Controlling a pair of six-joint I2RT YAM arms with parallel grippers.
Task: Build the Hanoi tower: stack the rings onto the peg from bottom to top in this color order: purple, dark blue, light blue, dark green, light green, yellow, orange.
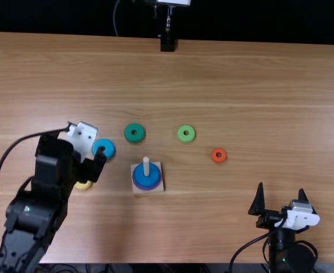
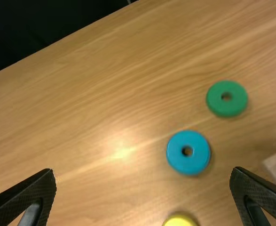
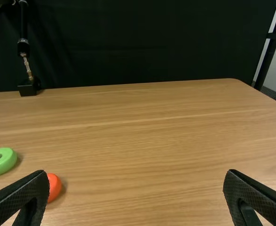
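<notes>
Noted spread right jaws (image 1: 281, 187), yellow ring (image 1: 83, 186) partly behind left arm (image 1: 48, 187), dark blue ring (image 1: 147, 181) over purple ring (image 1: 148, 189) on peg (image 1: 146, 165), orange ring (image 1: 219, 160), light blue ring (image 1: 110, 149) by spread left jaws (image 1: 86, 137), light green ring (image 1: 186, 140), dark green ring (image 1: 134, 139), black stand (image 1: 167, 45) at surface's (image 1: 240, 85) far edge.

You're looking across a brown wooden counter (image 1: 258, 79); dark cloth (image 3: 152, 42) is hanging behind it, a black pole (image 3: 271, 44) is standing nearby, and glare (image 2: 122, 152) is whitening the wood.

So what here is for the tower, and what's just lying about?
For the tower: peg, base, purple ring, dark blue ring, light blue ring, dark green ring, light green ring, yellow ring, orange ring.

Just about: black block at far edge, cable beyond.
</notes>
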